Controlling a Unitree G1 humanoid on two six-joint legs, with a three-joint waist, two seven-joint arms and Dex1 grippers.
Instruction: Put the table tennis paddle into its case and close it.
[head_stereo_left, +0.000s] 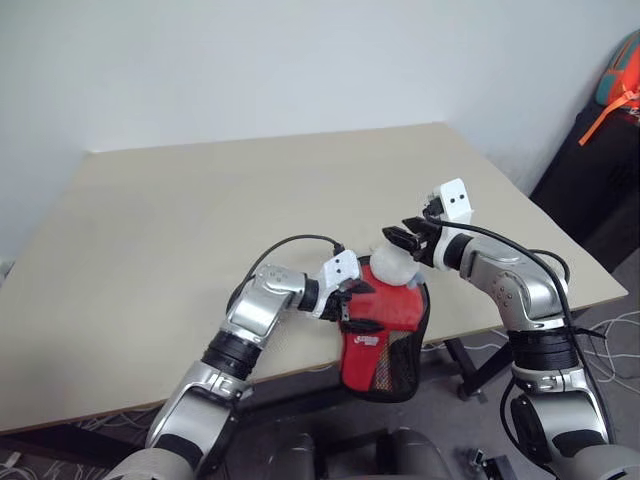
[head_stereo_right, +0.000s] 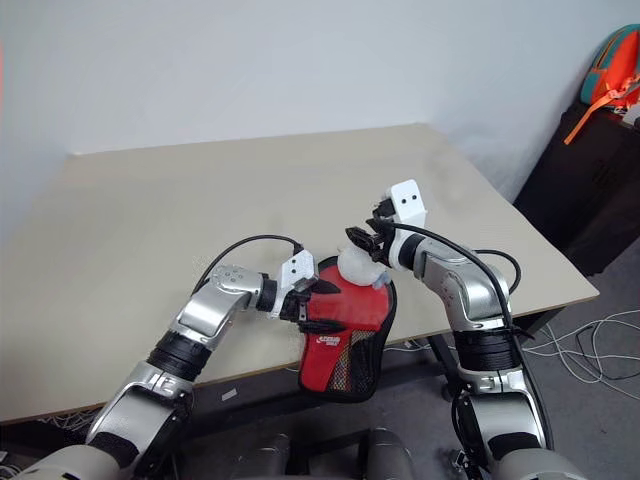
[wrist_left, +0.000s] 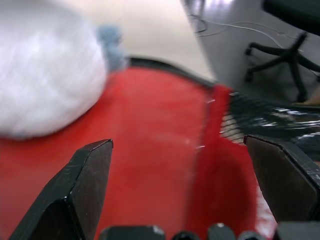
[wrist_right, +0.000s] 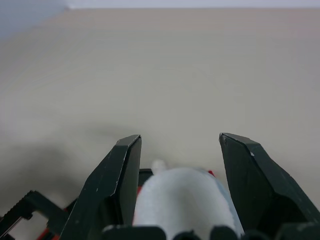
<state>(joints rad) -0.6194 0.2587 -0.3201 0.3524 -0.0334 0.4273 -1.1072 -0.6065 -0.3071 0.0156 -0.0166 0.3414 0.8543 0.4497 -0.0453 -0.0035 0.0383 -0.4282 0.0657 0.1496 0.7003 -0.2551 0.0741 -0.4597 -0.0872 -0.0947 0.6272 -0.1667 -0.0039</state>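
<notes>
The case (head_stereo_left: 380, 335) lies at the near edge of the table (head_stereo_left: 200, 230), its black mesh end hanging over the edge, a whitish lump (head_stereo_left: 392, 264) bulging at its far end. I see no paddle outside it. My left gripper (head_stereo_left: 358, 306) sits spread wide over the red fabric; my right gripper (head_stereo_left: 404, 239) hangs parted above the lump, holding nothing. I'd pin the fabric before working the closure. Beyond: pale wall, cables on the floor.
</notes>
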